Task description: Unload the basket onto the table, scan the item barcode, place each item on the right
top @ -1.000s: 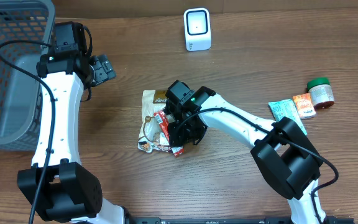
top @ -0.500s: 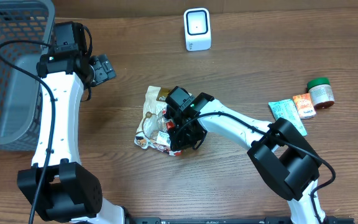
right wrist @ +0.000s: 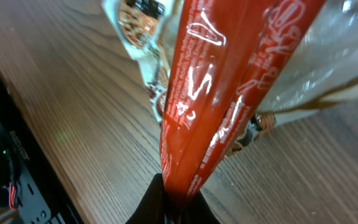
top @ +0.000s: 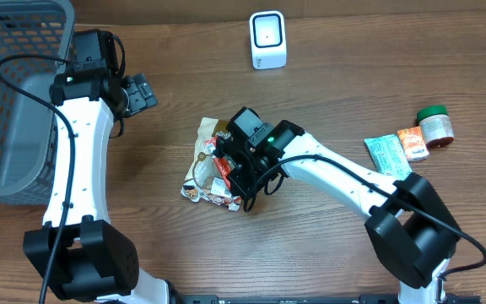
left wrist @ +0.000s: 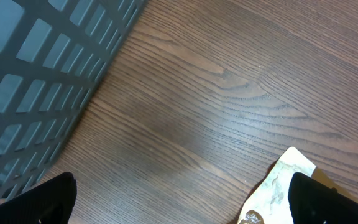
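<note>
The item, a crumpled snack bag (top: 202, 160) with a red sealed edge, lies mid-table in the overhead view. My right gripper (top: 241, 191) is shut on that red edge. In the right wrist view the red strip (right wrist: 229, 93) runs up from the pinched fingertips of the gripper (right wrist: 180, 200), the clear and tan rest of the bag behind it. No barcode shows. The white scanner (top: 268, 40) stands at the table's far edge. My left gripper (top: 142, 90) hangs open near the basket; in its own view the gripper (left wrist: 185, 205) holds nothing, and a bag corner (left wrist: 278, 186) shows by the right finger.
A grey mesh basket (top: 7, 101) fills the far left, its wall (left wrist: 36, 74) close to the left wrist. At the right edge lie a teal packet (top: 388, 156), an orange packet (top: 412, 143) and a green-lidded jar (top: 435, 125).
My right gripper has closed on the bag's red edge and drawn it up and slightly toward the scanner; the bag has crumpled and shifted. The left arm has not moved.
</note>
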Controlling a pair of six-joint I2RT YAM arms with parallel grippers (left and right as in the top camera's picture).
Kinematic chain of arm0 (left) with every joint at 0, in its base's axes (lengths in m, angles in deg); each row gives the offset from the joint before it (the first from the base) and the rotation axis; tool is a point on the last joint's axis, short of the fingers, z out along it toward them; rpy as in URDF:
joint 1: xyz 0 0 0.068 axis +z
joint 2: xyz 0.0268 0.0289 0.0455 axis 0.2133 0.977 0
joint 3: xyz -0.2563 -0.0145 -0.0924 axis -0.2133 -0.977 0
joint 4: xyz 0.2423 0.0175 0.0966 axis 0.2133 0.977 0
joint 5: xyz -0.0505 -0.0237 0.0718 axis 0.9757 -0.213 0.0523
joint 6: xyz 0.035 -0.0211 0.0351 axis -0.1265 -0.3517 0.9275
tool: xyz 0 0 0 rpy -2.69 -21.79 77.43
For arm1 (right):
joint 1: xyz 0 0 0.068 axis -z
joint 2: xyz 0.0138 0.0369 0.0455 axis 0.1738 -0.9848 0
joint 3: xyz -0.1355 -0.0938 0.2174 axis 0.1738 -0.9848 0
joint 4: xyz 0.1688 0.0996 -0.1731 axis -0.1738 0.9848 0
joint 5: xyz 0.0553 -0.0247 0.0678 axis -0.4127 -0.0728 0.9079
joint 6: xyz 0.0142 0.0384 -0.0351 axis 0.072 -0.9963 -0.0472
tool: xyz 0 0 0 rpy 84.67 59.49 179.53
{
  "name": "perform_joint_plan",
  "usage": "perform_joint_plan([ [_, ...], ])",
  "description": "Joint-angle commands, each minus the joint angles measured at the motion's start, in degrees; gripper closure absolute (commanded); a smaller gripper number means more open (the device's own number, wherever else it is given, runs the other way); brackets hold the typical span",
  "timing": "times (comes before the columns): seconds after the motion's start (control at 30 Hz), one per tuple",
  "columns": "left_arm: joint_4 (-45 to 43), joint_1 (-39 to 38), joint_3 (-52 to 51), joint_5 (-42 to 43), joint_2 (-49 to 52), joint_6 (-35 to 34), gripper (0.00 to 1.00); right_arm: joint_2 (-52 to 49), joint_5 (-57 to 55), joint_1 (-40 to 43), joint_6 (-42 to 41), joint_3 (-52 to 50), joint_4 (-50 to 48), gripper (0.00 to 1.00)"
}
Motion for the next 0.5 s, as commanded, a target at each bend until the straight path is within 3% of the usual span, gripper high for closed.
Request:
perform_joint_plan([
  [0.0, -0.2, 0.11, 0.7, -0.76, -0.13, 0.9, 0.0, 1.55, 0.52, 0.55, 4.31, 1.16, 0.31, 0.96],
  [0.47, -0.2, 0.11, 0.7, -0.76, -0.13, 0.9, 0.0, 1.66, 1.29, 0.83, 3.5, 1.16, 3.69, 0.96],
])
